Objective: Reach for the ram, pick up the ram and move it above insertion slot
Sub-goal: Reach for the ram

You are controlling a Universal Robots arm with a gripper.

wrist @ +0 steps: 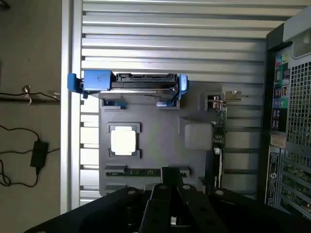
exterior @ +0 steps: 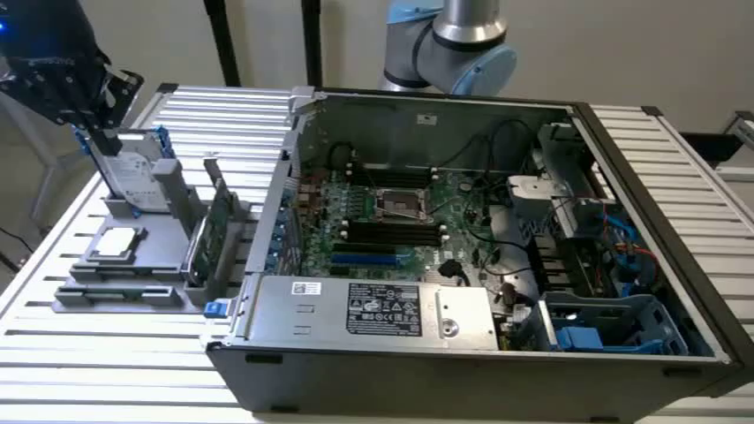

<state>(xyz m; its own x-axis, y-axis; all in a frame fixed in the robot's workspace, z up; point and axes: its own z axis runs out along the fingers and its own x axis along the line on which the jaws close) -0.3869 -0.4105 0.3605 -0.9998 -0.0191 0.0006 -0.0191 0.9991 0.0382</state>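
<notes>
**Mia:** Where is the ram (exterior: 118,289) sitting?

**Tom:** It is standing on its long edge in the grey tray (exterior: 71,302), next to the open case (exterior: 471,380). In the exterior view it is resting along the tray's 6 o'clock edge, the one closest to the camera.

**Mia:** And what is the gripper (exterior: 101,137) doing?

**Tom:** It is hanging up high, over the far end of the tray, near the drive (exterior: 124,181). Its fingers are pressing together, all the way closed. They are holding nothing.

**Mia:** So which way is the ram lying from it?

**Tom:** In the exterior view the ram is sitting at about 6 o'clock from the gripper, with the square chip (exterior: 118,243) lying between them. The two are well apart, so nothing is touching.

**Mia:** Which way is the ram pointing?

**Tom:** Its long side is running from 9 o'clock to 3 o'clock in the exterior view, across the tray. The card (exterior: 212,234) is standing on its edge just beside the ram's 3 o'clock end.

**Mia:** What is the wrist view showing?

**Tom:** The gripper (wrist: 170,177) is looking down at the tray, and its closed tip is covering a bit of the ram (wrist: 131,172) near its right end. I am guessing it is lining up over the strip, but from high up.

**Mia:** Is there another arm helping?

**Tom:** No, just this one arm is working.
</notes>
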